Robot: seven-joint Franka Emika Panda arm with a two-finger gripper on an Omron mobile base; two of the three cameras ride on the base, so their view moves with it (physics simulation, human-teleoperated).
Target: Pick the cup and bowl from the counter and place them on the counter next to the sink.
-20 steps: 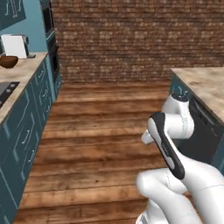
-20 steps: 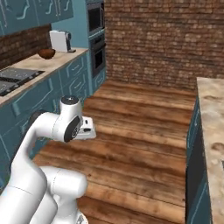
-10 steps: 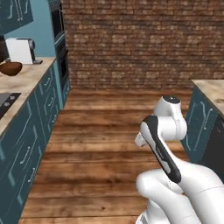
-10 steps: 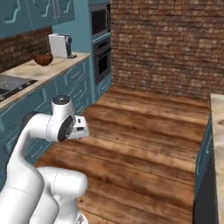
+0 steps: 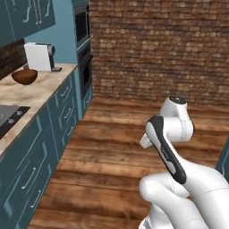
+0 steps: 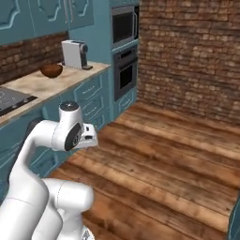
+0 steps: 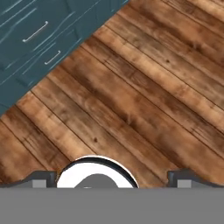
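Note:
The dark reddish-brown bowl (image 5: 24, 76) (image 6: 51, 70) sits on the beige marbled counter (image 5: 31, 96) (image 6: 61, 82) at the left, in front of a white coffee machine. The cup and the sink are out of view. My arm is folded close above the base, well away from the counter. In the hand view my gripper (image 7: 114, 180) points down at the wooden floor. It is open, its two dark fingertips (image 7: 41, 179) stand far apart, and nothing is between them.
A dark stovetop (image 5: 9, 117) (image 6: 11, 99) lies in the counter nearer to me than the bowl. The white coffee machine (image 5: 40, 56) (image 6: 75, 53) stands by a tall oven column (image 6: 124, 51). Teal cabinet fronts (image 7: 39, 39) line the left; a brick wall closes the far end.
The whole picture has shifted, so the base has moved: the left counter with the bowl now looks nearer and larger. The arm keeps its folded pose and the gripper stays open.

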